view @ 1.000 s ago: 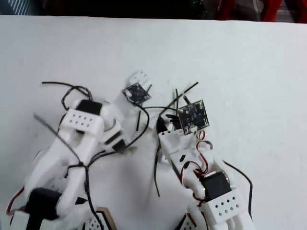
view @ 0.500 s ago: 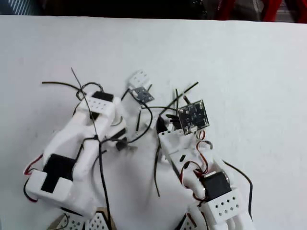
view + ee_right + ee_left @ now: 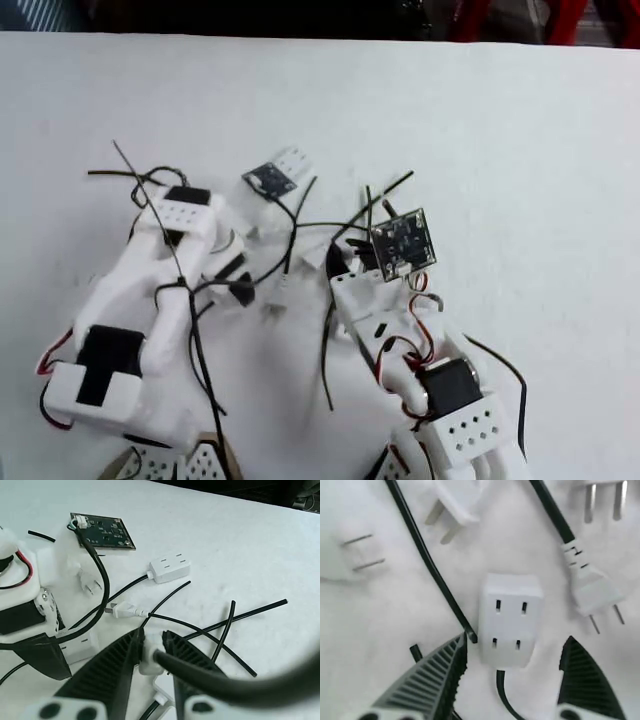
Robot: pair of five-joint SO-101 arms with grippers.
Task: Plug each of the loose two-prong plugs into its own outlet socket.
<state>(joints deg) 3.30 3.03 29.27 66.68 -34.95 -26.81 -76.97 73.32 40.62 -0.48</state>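
white outlet block (image 3: 509, 625), four slots, clamped plug (image 3: 148, 656)

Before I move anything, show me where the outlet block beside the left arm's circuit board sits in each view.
High view: the outlet block lies past the circuit board, on its far side.
Right wrist view: the outlet block lies beside the same circuit board, apart from it.
Left wrist view: an outlet block lies between the open fingers; I cannot match it to this one.
Shared landmark: the circuit board.
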